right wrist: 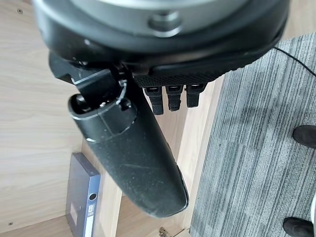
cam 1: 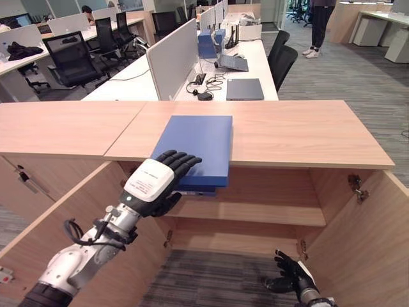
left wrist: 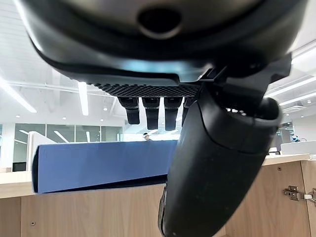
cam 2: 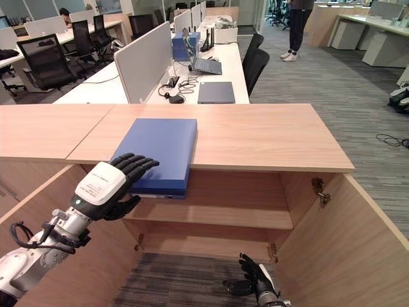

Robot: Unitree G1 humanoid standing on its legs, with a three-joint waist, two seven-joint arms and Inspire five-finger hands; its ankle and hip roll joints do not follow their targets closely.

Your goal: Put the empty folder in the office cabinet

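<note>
Open-plan office, wooden cabinet (cam 1: pixel 307 137) at frame centre. Blue folder (cam 1: pixel 197 147) overhangs its top surface; left hand (cam 1: pixel 160 182) is open at its near edge. Right hand (cam 1: pixel 291 274), fingers relaxed, hangs bottom right.

Both eye views looked down over the cabinet (cam 1: pixel 287 137); each wrist view sat close behind its hand.
</note>
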